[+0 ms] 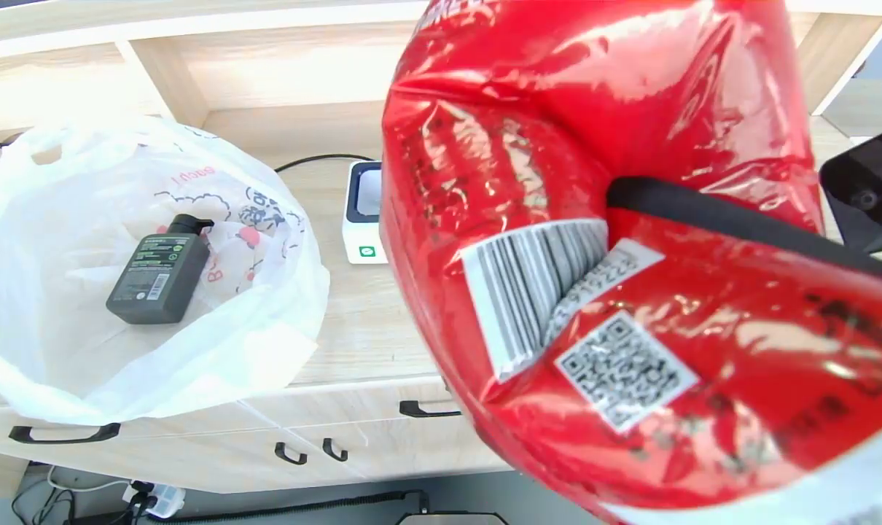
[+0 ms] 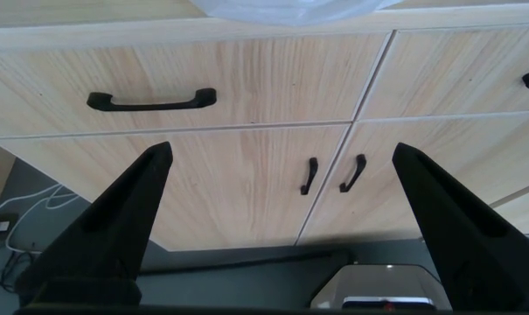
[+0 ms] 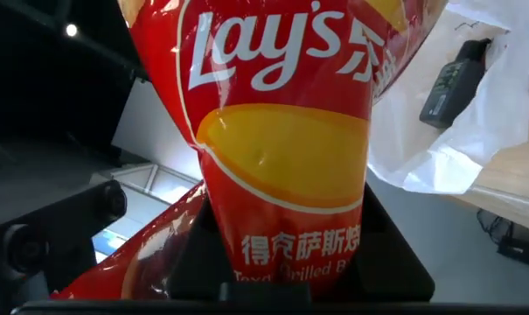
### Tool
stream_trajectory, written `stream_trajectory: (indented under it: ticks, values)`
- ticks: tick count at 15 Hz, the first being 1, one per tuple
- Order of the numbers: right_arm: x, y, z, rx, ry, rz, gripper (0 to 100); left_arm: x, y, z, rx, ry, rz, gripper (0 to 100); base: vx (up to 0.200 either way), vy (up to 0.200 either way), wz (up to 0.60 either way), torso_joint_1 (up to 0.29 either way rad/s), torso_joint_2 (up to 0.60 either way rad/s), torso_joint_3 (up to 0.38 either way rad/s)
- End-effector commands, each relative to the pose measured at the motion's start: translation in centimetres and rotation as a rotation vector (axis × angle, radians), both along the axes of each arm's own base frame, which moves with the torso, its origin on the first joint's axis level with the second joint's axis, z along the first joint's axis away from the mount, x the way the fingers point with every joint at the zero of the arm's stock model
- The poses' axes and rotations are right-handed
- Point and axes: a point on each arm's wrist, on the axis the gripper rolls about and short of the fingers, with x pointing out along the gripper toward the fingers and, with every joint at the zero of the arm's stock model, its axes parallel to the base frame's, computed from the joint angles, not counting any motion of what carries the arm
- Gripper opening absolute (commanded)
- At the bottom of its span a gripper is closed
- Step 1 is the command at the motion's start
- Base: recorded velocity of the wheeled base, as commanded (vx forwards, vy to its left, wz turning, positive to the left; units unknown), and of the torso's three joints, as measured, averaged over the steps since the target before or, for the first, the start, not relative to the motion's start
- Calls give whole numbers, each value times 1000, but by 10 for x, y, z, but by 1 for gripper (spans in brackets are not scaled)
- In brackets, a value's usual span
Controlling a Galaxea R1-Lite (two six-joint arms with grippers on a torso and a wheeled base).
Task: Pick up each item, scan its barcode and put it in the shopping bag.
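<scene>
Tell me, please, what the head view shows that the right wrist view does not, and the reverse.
Head view, not the right wrist view: the barcode and QR code on the back of the red chip bag, the white scanner on the counter, and the drawer handles below. Right wrist view, not the head view: the bag's front with its yellow chip picture. Both: the chip bag clamped in the right gripper, and the white shopping bag with the dark bottle lying in it.

The counter (image 1: 353,328) is overlooked from the head, the chip bag (image 1: 630,292) close before the lens; the cabinet fronts (image 2: 247,96) are faced near from the left wrist; the shopping bag (image 1: 266,321) is shared with the right wrist view
</scene>
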Motion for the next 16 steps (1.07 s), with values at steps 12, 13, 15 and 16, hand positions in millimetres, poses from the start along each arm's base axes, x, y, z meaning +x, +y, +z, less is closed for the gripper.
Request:
stream_trajectory:
  ticks: [12,13,15,16]
  values:
    - [-5,-12,12,73,-21,42,0,0,0,0,0,4,0,100,0,0,0,0,0,0]
    - [-2,-11,10,64,-20,30,0,0,0,0,0,4,-2,100,0,0,0,0,0,0]
    - [10,-9,3,-6,-51,-48,0,0,0,0,0,4,1,100,0,0,0,0,0,0]
    - [27,-7,-17,-196,-162,-189,0,0,0,0,-2,4,0,100,0,0,0,0,0,0]
